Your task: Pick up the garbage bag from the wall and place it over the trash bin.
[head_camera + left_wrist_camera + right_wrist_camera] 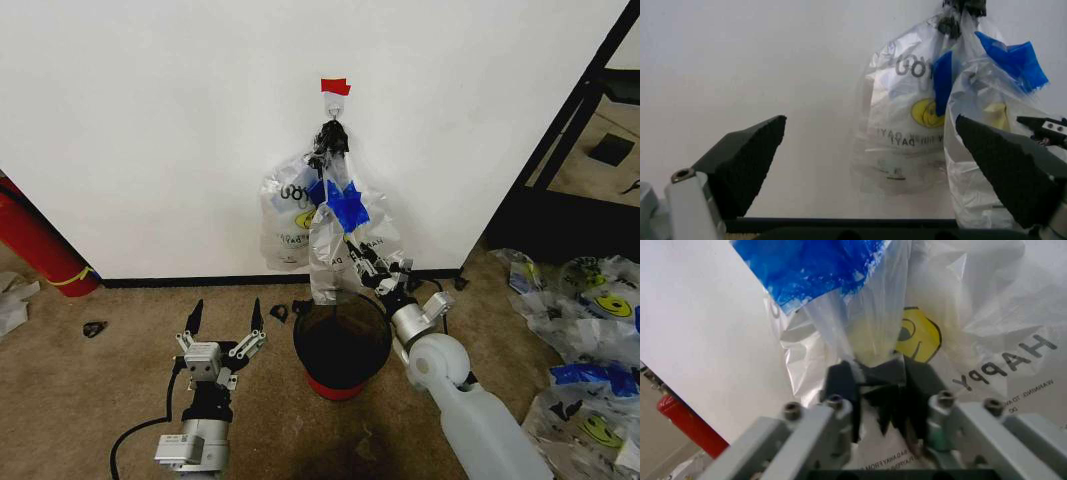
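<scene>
The bag (345, 235) hangs against the wall (150, 130), its top gathered at a small hook (334, 100) under a strip of red tape (335, 86). It is thin and see-through, with blue patches, and its lower part drapes down to just above the bin (341, 345). Behind it hangs a bunch of like bags (290, 220) with a yellow smiley print and dark lettering.

The right end effector (368, 262) is raised over the far rim of the bin and reaches into the bag's lower folds. In the right wrist view its dark fingers (840, 385) are pressed close together with a pinch of clear film (870, 347) between them, so it has hold of the bag.

The left end effector (226, 322) hovers high over the carpet (100, 400), left of the bin and apart from it, pointing at the wall. Its two black fingers (747, 160) are spread wide with nothing between them.

The bin stands on the carpet near the baseboard (190, 281), directly below the hook, black mesh with a red base. A red cylinder (35, 245) leans at the far left, and a heap of smiley-print bags (590, 350) lies on the floor to the right.
</scene>
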Available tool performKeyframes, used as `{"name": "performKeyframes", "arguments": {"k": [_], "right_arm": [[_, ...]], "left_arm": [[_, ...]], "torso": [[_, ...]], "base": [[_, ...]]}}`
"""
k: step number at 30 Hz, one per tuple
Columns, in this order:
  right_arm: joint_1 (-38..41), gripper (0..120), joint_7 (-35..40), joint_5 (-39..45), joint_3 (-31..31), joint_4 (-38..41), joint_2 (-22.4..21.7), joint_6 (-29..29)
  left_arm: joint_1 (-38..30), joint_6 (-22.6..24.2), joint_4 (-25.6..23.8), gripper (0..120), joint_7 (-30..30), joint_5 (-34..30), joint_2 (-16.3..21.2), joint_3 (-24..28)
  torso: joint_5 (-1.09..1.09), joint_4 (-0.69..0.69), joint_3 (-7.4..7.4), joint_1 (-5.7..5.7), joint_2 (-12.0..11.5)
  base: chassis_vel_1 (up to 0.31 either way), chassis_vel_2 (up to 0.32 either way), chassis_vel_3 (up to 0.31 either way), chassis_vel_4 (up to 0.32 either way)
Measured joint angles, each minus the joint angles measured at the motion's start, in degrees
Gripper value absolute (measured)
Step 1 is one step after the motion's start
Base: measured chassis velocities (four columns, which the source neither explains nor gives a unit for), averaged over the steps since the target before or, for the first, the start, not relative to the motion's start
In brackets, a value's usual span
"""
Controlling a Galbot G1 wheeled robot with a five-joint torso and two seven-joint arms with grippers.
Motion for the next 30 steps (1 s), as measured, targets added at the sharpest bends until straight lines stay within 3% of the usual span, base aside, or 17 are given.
{"name": "performKeyframes", "arguments": {"k": [4, 15, 21, 30], "right_arm": [[-0.2, 0, 0.1, -0.3, 0.0, 0.5, -0.1, 0.3], [-2.8, 0, 0.1, -2.2, 0.7, 3.5, -1.0, 1.0], [-9.6, 0, -1.2, -5.3, 1.6, 8.3, -2.4, 2.3], [-17.2, 0, -1.7, -10.4, 3.1, 11.5, -0.3, 4.3]], "left_arm": [[0.1, -0.1, -0.2, 100, 0.0, 0.0, -0.1, 0.0], [0.0, -0.1, -0.2, 100, 0.0, 0.0, -0.1, 0.2], [-0.1, -0.2, -0.1, 100, 0.0, -0.1, 0.0, 0.4], [-0.6, -0.2, 0.4, 100, 0.0, -0.5, 0.4, 0.9]], "torso": [[0.0, 0.0, 0.0, 0.0, 0.0], [0.0, 0.01, 0.0, -0.01, 0.0], [0.0, -0.01, -0.01, -0.01, 0.0], [0.0, 0.0, -0.01, -0.01, 0.0]], "base": [[0.0, 0.0, 0.0, 0.0], [0.0, 0.0, 0.0, 0.0], [0.0, 0.0, 0.0, 0.0], [0.0, 0.0, 0.0, 0.0]]}}
